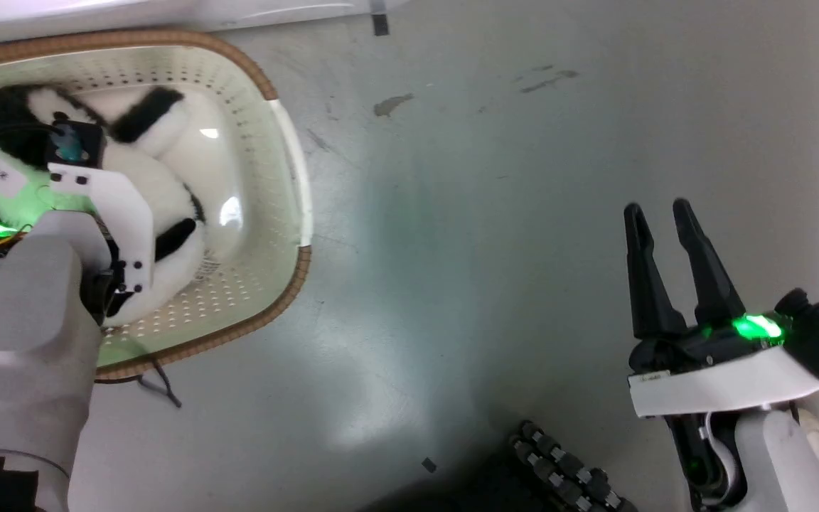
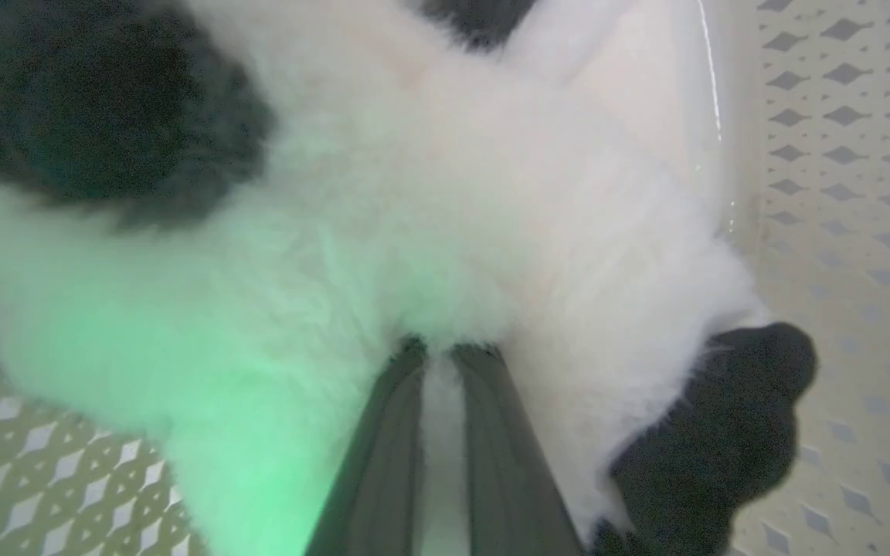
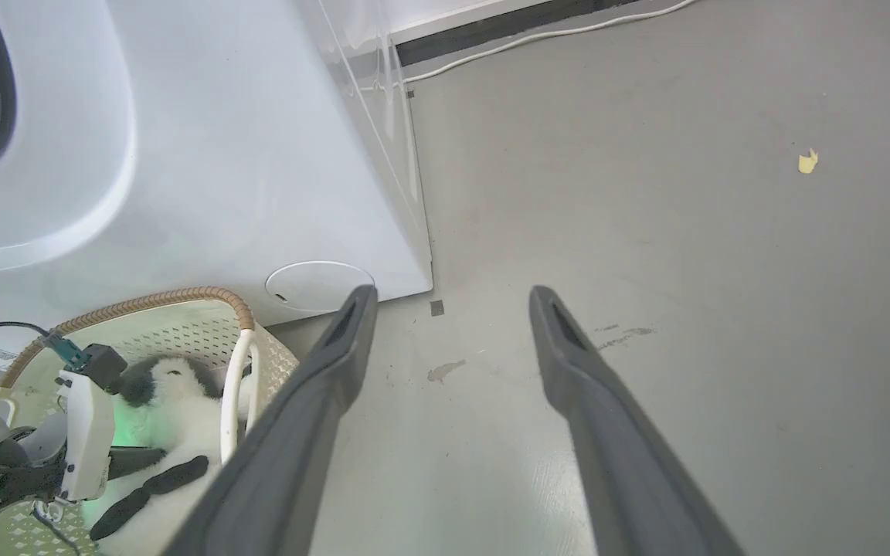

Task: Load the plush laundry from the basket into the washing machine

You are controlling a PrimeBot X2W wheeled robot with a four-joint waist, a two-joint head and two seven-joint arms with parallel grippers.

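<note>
Left wrist view close on left gripper [image 2: 445, 349] fingers pinching fluffy plush laundry [image 2: 491, 193], perforated basket [image 2: 847, 154], right wrist view adding right gripper [image 3: 453, 297] fingers apart, smooth washing machine [image 3: 221, 154]

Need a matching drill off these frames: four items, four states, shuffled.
1. fluffy black-and-white plush toy
2. cream perforated plastic basket with brown woven rim
3. left gripper
4. right gripper

A. jaws apart above grey floor
B. jaws pinching white fur
C. lies in the basket
D. stands before large white washing machine

Pairs: 1-C, 2-D, 3-B, 4-A
</note>
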